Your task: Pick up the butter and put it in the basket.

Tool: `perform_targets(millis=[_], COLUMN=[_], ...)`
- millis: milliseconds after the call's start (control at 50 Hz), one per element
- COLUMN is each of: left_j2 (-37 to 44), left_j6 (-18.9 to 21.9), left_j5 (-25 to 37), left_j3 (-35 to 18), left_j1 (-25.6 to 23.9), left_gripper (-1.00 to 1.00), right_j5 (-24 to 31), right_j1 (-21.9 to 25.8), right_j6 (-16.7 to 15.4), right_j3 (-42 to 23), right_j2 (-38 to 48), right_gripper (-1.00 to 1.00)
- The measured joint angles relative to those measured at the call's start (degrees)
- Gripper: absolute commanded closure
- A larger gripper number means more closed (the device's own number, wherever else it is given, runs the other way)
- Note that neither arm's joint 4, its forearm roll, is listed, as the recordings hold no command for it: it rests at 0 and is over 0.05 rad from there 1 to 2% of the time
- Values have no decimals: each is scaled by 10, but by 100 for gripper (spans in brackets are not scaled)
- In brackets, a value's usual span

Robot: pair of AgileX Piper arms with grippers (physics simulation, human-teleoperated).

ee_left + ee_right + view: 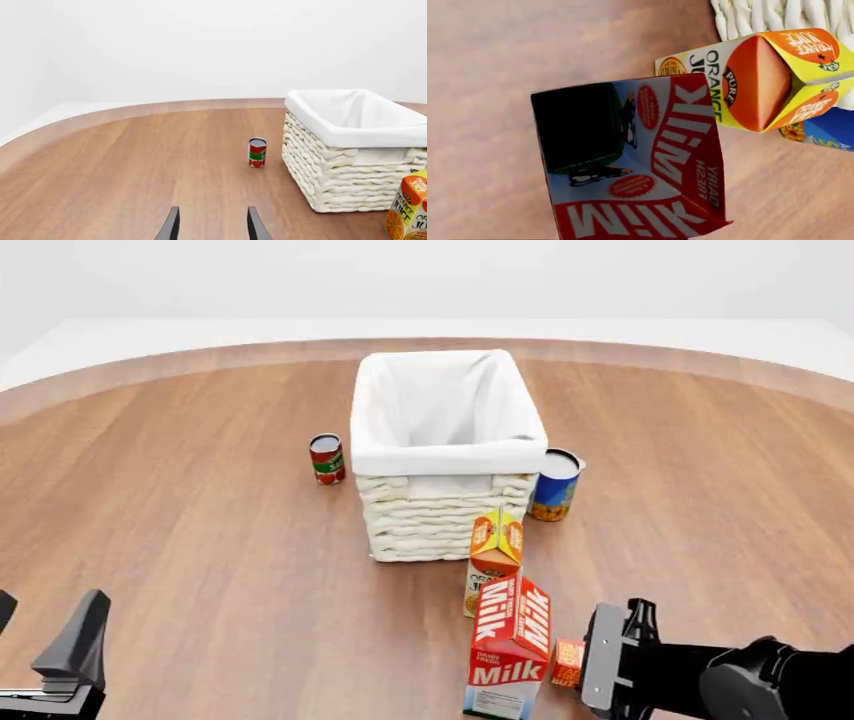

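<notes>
The butter [567, 662] is a small red-orange box on the table at the front right, squeezed between the tall Milk carton [510, 648] and my right gripper [603, 660]. The gripper's end is right against the butter. I cannot tell whether its jaws are open or shut. The butter and the right fingers do not show in the right wrist view, where the Milk carton [634, 160] shows large. The cream woven basket [447, 502] with its white liner stands mid-table; it also shows in the left wrist view [340, 170]. My left gripper [43, 625] is open and empty at the front left, its fingertips [172, 225] apart.
An orange juice carton [494, 558] stands between the Milk carton and the basket; it also shows in the right wrist view [760, 80] and the left wrist view [408, 210]. A tomato can [327, 458] stands left of the basket, a blue can [555, 484] right of it.
</notes>
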Motion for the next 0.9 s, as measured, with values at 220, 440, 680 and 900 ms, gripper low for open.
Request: perform_targets(millis=[220,440,680,900], left_j2=[0,0,0,0], left_j6=[0,0,0,0], left_j5=[0,0,0,0], left_j3=[0,0,0,0], left_j1=[0,0,0,0], left_gripper=[-100,-100,-100,-100], right_j5=[29,112,210,261], right_j1=[-8,-41,-53,-19], right_j6=[-14,-37,-34,36], right_j3=[-9,-28,-69,-132], right_j2=[-18,-101,-197,-247], right_gripper=[100,100,100,100])
